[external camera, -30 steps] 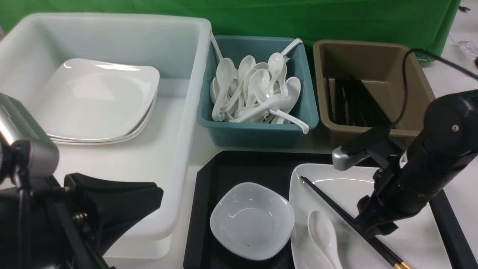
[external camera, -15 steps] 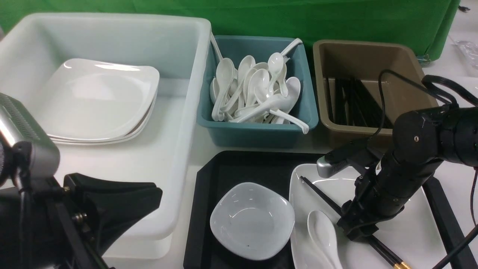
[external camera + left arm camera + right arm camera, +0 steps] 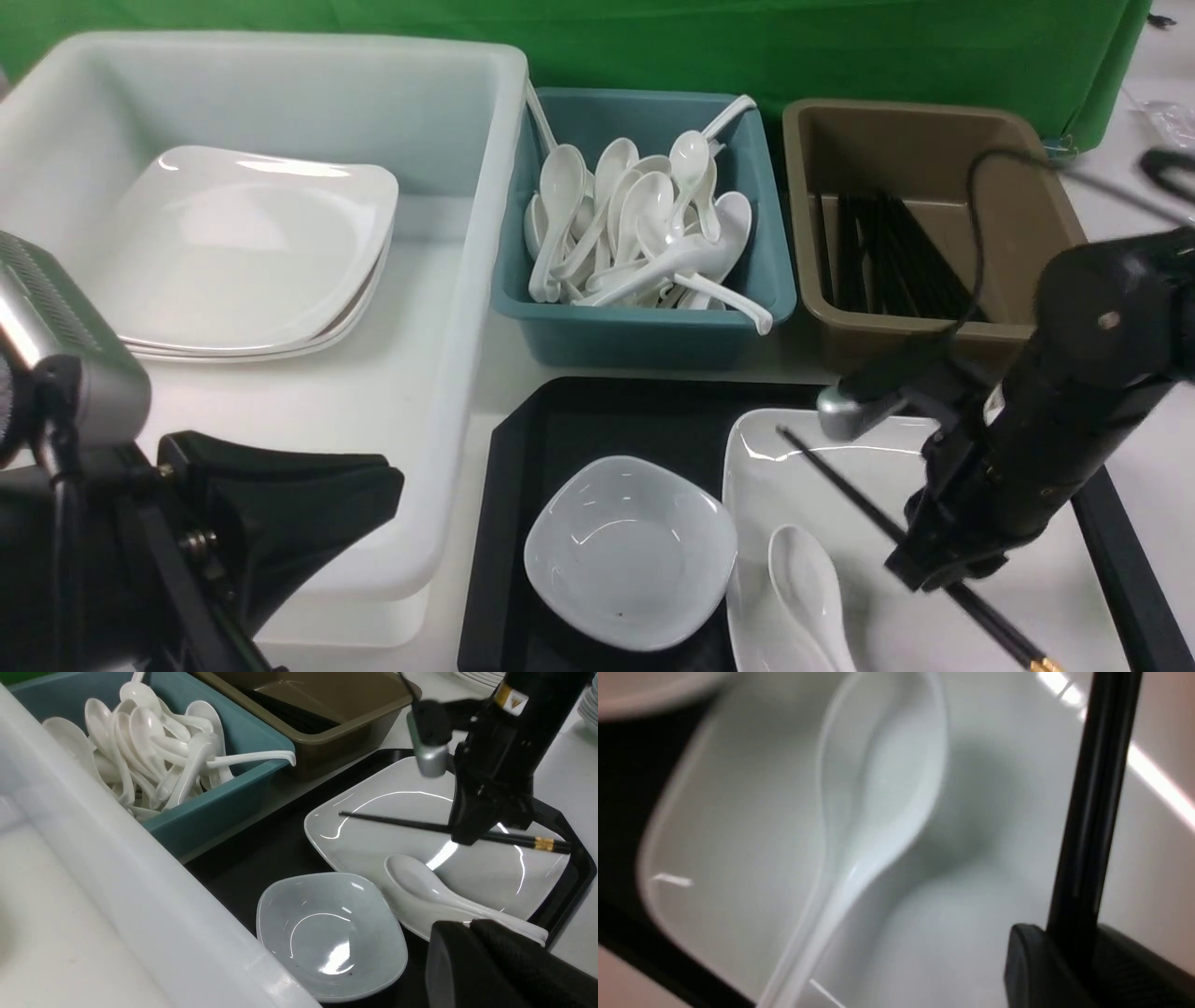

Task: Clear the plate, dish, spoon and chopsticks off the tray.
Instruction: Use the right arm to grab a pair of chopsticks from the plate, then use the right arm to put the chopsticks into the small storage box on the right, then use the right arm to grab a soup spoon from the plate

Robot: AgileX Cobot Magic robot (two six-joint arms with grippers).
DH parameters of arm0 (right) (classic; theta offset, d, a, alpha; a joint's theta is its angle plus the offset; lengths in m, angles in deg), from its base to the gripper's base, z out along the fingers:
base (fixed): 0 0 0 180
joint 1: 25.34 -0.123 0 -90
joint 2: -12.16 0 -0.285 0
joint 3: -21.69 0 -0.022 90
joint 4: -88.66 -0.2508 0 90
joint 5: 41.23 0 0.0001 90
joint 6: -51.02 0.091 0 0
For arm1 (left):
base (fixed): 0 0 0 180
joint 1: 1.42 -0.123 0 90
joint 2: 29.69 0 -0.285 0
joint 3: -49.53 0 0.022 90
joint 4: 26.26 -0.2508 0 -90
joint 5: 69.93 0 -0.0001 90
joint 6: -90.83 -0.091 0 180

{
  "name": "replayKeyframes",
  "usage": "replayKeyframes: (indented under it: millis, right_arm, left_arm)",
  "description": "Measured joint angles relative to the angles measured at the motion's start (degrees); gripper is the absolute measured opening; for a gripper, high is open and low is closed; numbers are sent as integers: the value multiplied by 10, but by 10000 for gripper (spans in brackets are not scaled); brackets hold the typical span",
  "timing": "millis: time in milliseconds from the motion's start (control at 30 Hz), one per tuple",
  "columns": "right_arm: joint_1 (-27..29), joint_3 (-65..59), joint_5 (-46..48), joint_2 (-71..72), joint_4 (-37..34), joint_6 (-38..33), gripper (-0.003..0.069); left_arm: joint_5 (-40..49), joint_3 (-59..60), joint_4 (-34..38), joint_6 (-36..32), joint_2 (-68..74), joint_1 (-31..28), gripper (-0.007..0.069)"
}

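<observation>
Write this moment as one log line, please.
right tool shut on chopsticks over plate | spoon on plate | dish on tray | left tool shut

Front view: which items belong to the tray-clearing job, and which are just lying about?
Job: tray, plate, dish, spoon, chopsticks, right gripper closed on the chopsticks.
Also part of the job, to take the cleared things: white tub with stacked plates, teal bin of loose spoons, brown bin.

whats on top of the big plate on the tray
The spoon lies on the plate; the chopsticks cross it, clamped in the right gripper. The plate's surface behind that gripper is hidden.
</observation>
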Motion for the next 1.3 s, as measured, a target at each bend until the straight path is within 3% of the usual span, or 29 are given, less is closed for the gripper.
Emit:
replayKeyframes:
  millis: [133,233,433,600,700,733,800,900,967,1133,1233,1300]
  right_arm:
    - [6,31,-34,48,-3,9,139]
    - [42,91,-107,48,-7,56,139]
    - [131,260,-231,-75,-47,112,139]
    - [161,376,-251,-203,-60,163,150]
    - [168,402,-229,-238,-61,172,237]
    - [173,407,-209,-249,-61,172,340]
    - [177,408,-182,-249,-61,174,459]
    - [182,408,-140,-219,-57,165,521]
    - [183,408,-116,-203,-55,157,505]
    - [161,374,25,-77,-49,128,312]
    - [121,302,66,-16,-48,124,293]
    - [64,209,86,29,-48,128,311]
  left_arm:
    - [-23,0,0,-8,0,0,13]
    - [-54,0,0,-13,0,0,13]
    - [-127,0,0,-19,0,0,13]
    - [-139,0,0,-20,0,0,13]
    - [-139,0,0,-20,0,0,13]
    - [-139,0,0,-20,0,0,13]
    - [-138,0,0,-21,0,0,13]
    - [-133,0,0,-21,0,0,13]
    - [-131,0,-2,-22,0,0,13]
    - [-124,0,-15,-23,0,0,13]
    - [-123,0,-17,-25,0,0,13]
    - [-123,0,-17,-25,0,0,13]
